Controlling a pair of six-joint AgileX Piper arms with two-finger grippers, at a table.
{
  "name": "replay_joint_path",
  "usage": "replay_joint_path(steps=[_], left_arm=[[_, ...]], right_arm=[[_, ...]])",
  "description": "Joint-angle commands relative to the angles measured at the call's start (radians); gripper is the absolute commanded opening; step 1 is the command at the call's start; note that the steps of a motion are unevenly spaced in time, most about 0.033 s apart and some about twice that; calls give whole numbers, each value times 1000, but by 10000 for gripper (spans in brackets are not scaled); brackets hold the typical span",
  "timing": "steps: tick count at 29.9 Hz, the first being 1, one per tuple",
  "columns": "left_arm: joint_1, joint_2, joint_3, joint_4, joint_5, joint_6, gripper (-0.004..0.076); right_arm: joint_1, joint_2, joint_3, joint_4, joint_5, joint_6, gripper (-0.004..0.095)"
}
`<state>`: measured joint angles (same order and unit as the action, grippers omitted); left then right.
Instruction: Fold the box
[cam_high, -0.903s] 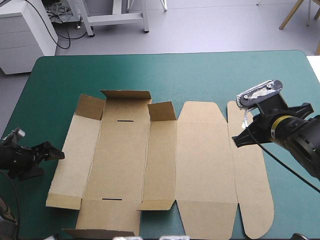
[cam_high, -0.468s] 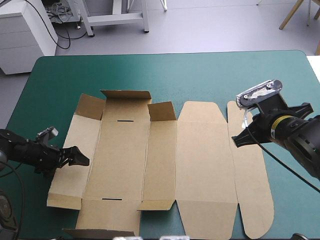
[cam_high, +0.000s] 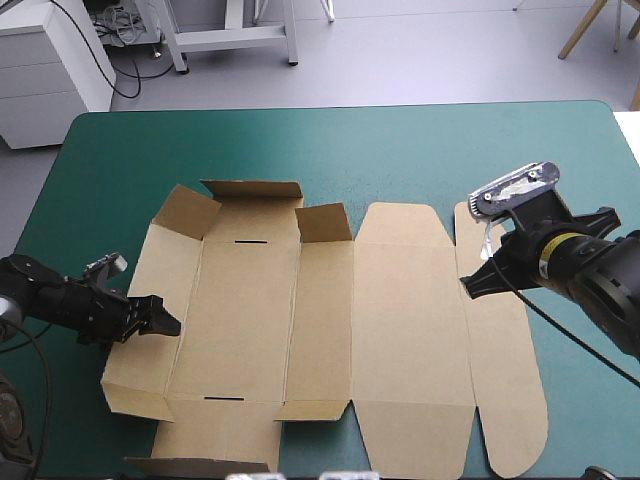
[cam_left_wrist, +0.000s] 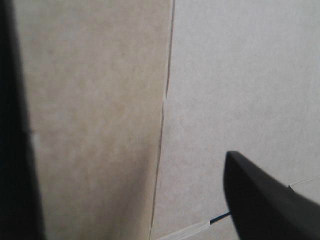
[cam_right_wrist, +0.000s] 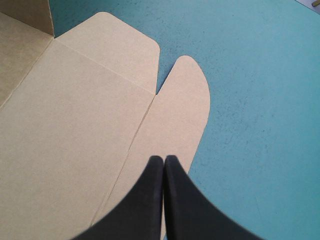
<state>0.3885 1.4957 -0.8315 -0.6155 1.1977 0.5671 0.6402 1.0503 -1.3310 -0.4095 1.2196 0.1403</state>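
Note:
The brown box (cam_high: 400, 320) lies as a cut sheet across the table, its lid panel and rounded tuck flap (cam_high: 500, 350) flat on the right. At the sheet's left, the wall panel (cam_high: 150, 290) is tilted up a little along its outer edge, and its two end flaps stand raised. My left gripper (cam_high: 160, 325) is over this wall, open. In the left wrist view, board (cam_left_wrist: 240, 75) fills everything ahead of the left gripper (cam_left_wrist: 130, 150), with a crease running between the fingers. My right gripper (cam_high: 468, 287) is shut, empty, its tip (cam_right_wrist: 164, 159) over the tuck flap (cam_right_wrist: 175, 115).
Bare teal-green cover (cam_high: 350, 140) lies between the box and the table's far edge, and more (cam_right_wrist: 260, 100) lies beyond the tuck flap to the right. A small far flap (cam_high: 325, 222) of the box stands up near the middle.
My left gripper came in from the table's left edge onto the box's left wall. That wall's outer edge and end flaps have risen. The right gripper has barely moved.

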Motion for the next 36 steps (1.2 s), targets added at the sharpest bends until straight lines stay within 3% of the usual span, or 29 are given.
replay_joint_path(steps=[1, 5, 7, 12, 18, 32, 36], left_arm=[[-6, -32, -16, -47, 104, -14, 283], [-6, -32, -16, -42, 94, -9, 50], [-6, -32, -16, -35, 84, 1, -7], [-18, -32, -18, -14, 77, 57, -10], [-126, -34, -41, 123, -36, 74, -10], [-567, -34, -411, 448, -184, 54, -10], [-714, -34, -494, 604, -279, 50, -10]], right_arm=[[-3, -16, -24, -28, -49, -8, -19], [-3, -16, -24, -28, -47, -8, -19], [-3, -16, -24, -28, -47, -8, -19], [-3, -16, -24, -28, -47, -6, -19], [-3, -16, -24, -30, -47, 0, -19], [-3, -18, -24, -42, -82, 63, -19], [-3, -18, -26, -90, -86, 108, -19]])
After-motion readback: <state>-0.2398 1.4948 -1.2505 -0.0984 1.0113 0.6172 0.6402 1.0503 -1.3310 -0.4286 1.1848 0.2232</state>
